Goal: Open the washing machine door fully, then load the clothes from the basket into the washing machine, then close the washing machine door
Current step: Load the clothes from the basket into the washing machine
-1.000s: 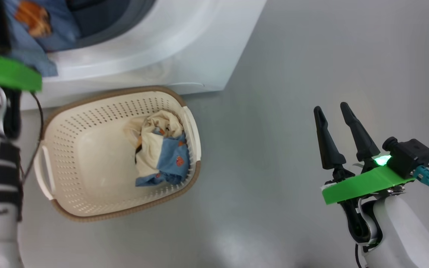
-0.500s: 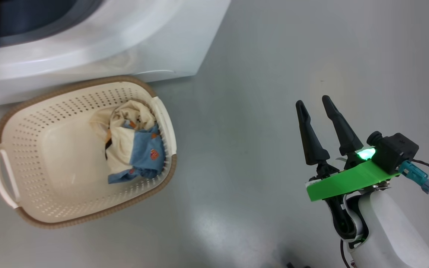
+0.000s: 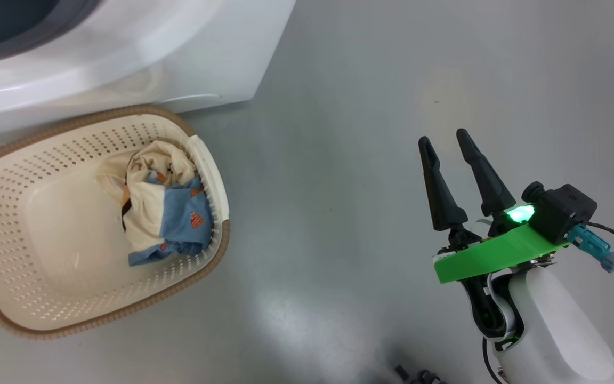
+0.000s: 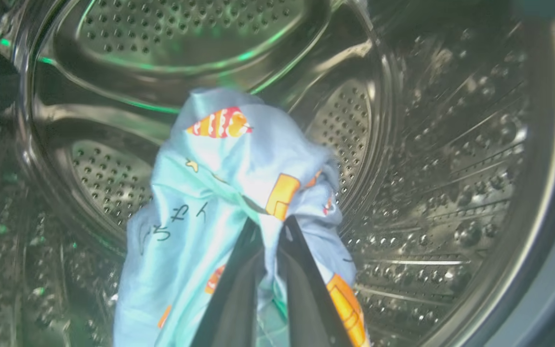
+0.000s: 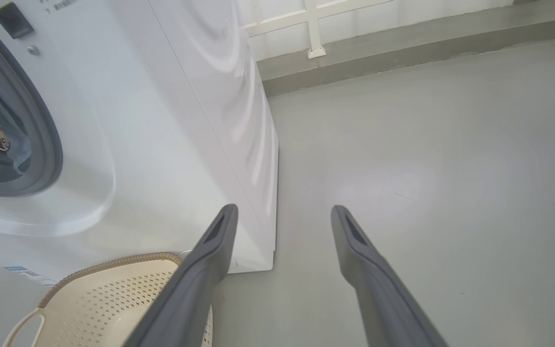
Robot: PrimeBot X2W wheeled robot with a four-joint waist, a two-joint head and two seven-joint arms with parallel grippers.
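Left tool (image 4: 270, 226) is closed tightly on a light-blue printed garment (image 4: 239, 159) and holds it inside the steel drum (image 4: 451, 144) of the washing machine (image 3: 179, 48). Right tool (image 3: 443, 137) stands wide open with nothing between its fingers, above the grey floor (image 3: 339, 160), well apart from the basket (image 3: 46, 154). More clothes (image 3: 163, 213), cream and blue, lie bundled at the right side of the basket, which stands just in front of the machine.
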